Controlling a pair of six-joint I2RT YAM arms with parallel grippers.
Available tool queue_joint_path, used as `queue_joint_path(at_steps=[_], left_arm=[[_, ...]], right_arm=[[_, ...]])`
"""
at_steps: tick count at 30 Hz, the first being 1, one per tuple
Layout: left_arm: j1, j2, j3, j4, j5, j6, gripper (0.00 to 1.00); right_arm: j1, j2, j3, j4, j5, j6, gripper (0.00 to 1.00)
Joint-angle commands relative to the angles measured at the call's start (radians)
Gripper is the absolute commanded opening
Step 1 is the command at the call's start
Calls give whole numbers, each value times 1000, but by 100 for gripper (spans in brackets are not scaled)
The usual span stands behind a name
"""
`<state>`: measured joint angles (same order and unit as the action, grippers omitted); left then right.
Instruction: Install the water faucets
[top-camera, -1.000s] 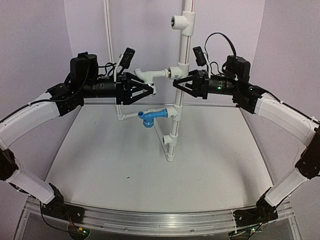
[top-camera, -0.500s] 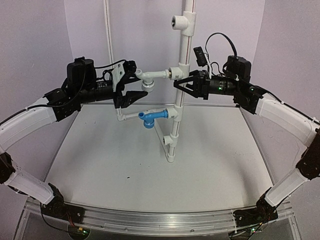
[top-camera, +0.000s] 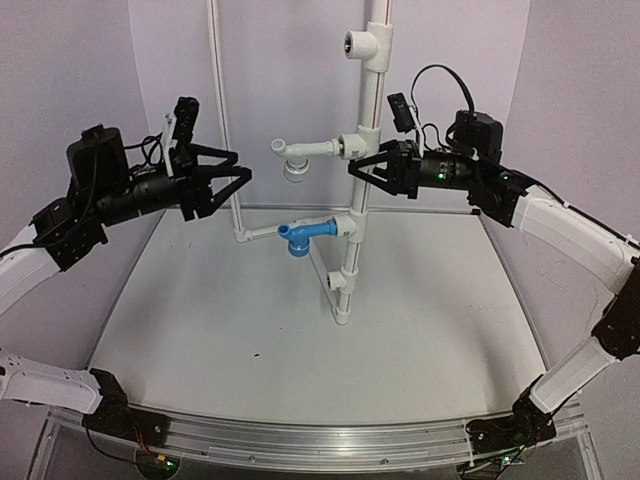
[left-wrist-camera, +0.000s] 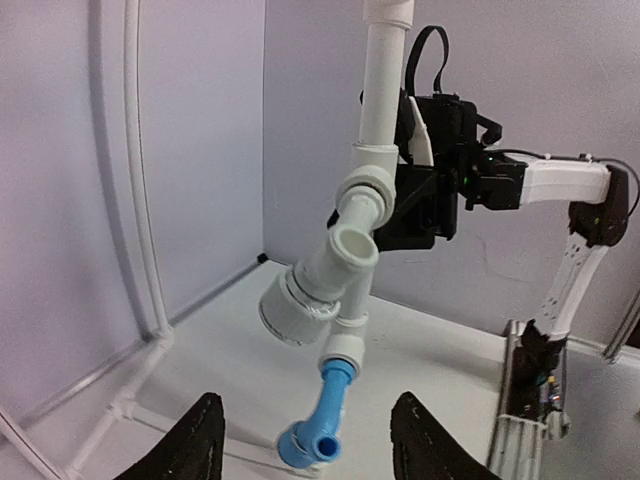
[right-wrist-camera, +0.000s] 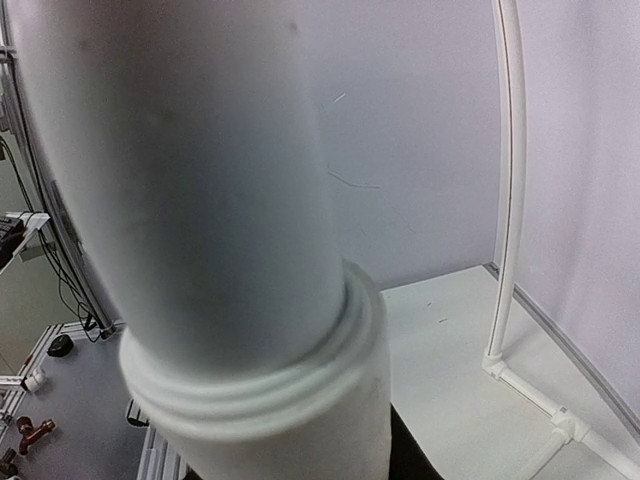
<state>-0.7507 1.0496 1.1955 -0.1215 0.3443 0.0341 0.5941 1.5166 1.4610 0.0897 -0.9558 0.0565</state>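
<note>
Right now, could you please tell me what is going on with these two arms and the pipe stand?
The right claw appears to grip the upright pipe, steadying it. The white faucet and the blue faucet both sit in fittings on that pipe. The left claw hangs open to the left of the white faucet, touching nothing. The top fitting holds no faucet.

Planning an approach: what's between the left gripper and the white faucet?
Nothing: the top view shows a bare gap between left gripper and white faucet; the left wrist view agrees.
</note>
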Motion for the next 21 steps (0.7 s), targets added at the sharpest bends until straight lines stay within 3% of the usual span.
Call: queue_joint_path(at_steps=[1,6,10,21], left_arm=[[-5,-50,-108,75,27,-422,52],[-12,41,-107,113,113,-608,44],[-16,101,-128,235,138,-705,41],[-20,209,-84,368,174,-759,39]], right_arm=[[-3,-3,39,-81,-25,170,29],[-3,9,32,-81,-33,156,36],[-3,19,29,-82,-59,136,39],[-3,67,45,-79,-96,94,42]])
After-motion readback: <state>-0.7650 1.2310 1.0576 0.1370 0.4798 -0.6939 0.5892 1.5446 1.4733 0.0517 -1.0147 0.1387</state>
